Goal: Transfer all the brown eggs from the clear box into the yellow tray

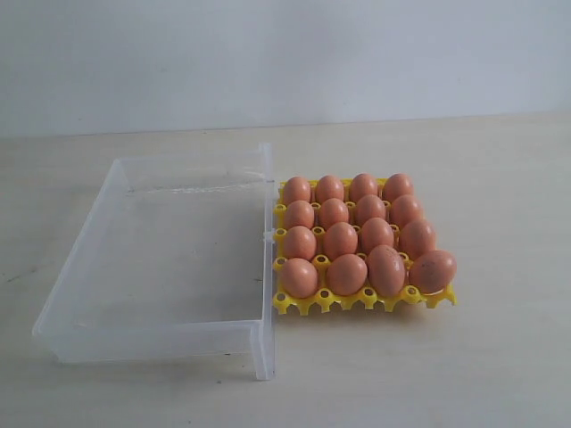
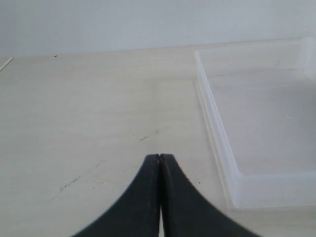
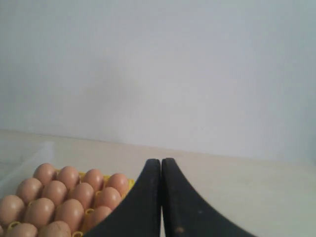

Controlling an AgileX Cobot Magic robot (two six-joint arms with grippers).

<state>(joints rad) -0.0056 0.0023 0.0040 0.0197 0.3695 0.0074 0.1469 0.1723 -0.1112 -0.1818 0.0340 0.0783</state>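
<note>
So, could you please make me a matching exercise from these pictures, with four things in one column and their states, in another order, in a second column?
Things:
1 brown eggs
2 clear box
3 yellow tray
4 left gripper

States:
a shut, holding nothing
b holds no eggs
c sit in the tray
d beside the box, full

Pairs: 1-c, 2-b, 3-d, 4-a

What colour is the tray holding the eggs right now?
The tray is bright yellow; the exterior view shows it best.
</note>
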